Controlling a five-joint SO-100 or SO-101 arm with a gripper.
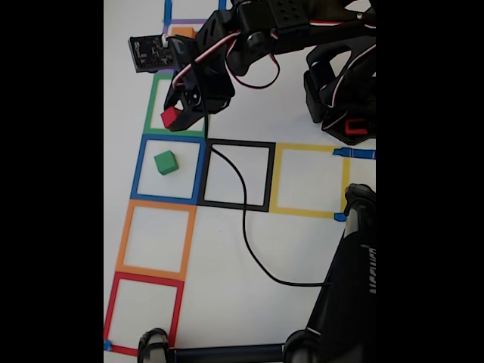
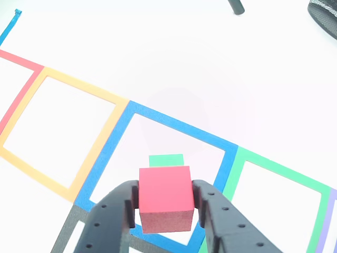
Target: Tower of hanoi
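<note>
Red cube (image 2: 164, 197) clamped in gripper (image 2: 165, 203), lifted near table's far-left edge; green cube (image 1: 165, 162) in blue square (image 1: 138, 170) just beside. Risk: thin grip, prob. off-centre drop, cube slides off green.

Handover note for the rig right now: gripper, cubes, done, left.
Gripper: shut on the red cube, held off the table over the green tape square in the fixed view.
Green cube: alone inside the blue tape square, nothing on it.
An orange shape shows at the top edge; cannot tell more.
Done: red picked up.
Left: probably set red down, then continue the stack moves.
</note>
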